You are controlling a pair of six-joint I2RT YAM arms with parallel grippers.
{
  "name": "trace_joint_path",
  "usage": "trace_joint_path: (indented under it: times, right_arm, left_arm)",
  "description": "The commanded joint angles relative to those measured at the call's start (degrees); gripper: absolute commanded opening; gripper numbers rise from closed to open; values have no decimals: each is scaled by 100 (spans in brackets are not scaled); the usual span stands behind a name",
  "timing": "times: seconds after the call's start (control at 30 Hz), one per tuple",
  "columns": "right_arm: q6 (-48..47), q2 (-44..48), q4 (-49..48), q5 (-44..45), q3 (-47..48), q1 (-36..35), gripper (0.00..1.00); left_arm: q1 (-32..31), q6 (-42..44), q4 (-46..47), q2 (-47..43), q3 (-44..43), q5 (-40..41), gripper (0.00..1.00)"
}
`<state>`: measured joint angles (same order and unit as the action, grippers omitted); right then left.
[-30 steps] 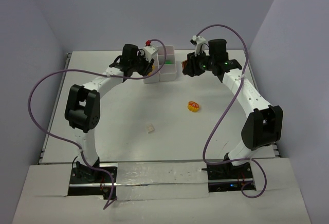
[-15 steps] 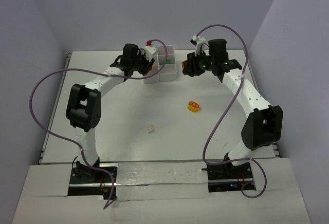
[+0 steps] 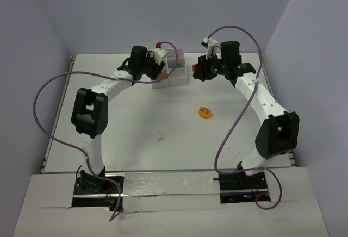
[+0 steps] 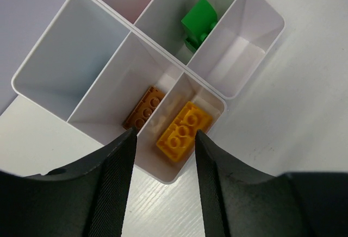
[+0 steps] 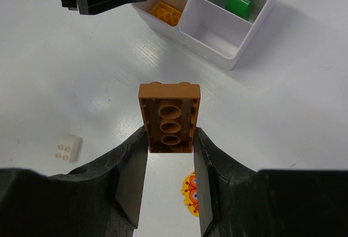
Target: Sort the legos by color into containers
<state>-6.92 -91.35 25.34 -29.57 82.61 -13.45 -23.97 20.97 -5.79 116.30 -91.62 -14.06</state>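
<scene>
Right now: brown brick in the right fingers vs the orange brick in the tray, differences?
The held brown brick is clamped between the right gripper's fingers; the orange brick lies loose in a tray compartment. Brown shows its hollow underside; so does orange. Both are small rectangular bricks.

A white table stands enclosed by pale lilac walls on 3 sides.

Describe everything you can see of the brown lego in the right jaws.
The brown lego is a glossy plastic rectangle, seen from its hollow underside: three round tubes in a row, two bumps at the far edge. The jaws of the right gripper pinch its long sides, holding it above the table, short of the tray.
</scene>
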Motion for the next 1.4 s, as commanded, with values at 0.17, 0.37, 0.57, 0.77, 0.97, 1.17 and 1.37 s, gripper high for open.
trace_joint_path:
  times: [0.17, 0.37, 0.57, 0.77, 0.97, 1.17, 1.37]
  right_arm:
    - [6, 47, -47, -383, 247, 62, 0]
    - [-38, 81, -19, -766, 134, 80, 0]
    - [-13, 98, -200, -190, 46, 71, 0]
    - [-38, 115, -343, 88, -5, -149, 0]
    - [-123, 90, -363, 521, 4, -606, 0]
    - [-99, 109, -425, 779, 25, -886, 0]
    - [-88, 76, -407, 830, 163, -1084, 0]
  left_arm:
    - [-38, -172, 218, -327, -268, -694, 58]
    - [258, -1286, 578, -1088, 104, -2390, 67]
    - [577, -2820, 763, -1374, -41, -3648, 81]
    - [577, -3798, 775, -1584, 54, -3867, 83]
    - [412, -4323, 430, -1353, -401, -3769, 84]
    - [259, -4527, 163, -1118, -674, -3699, 84]
    - [20, -4277, -294, -947, -846, -3544, 84]
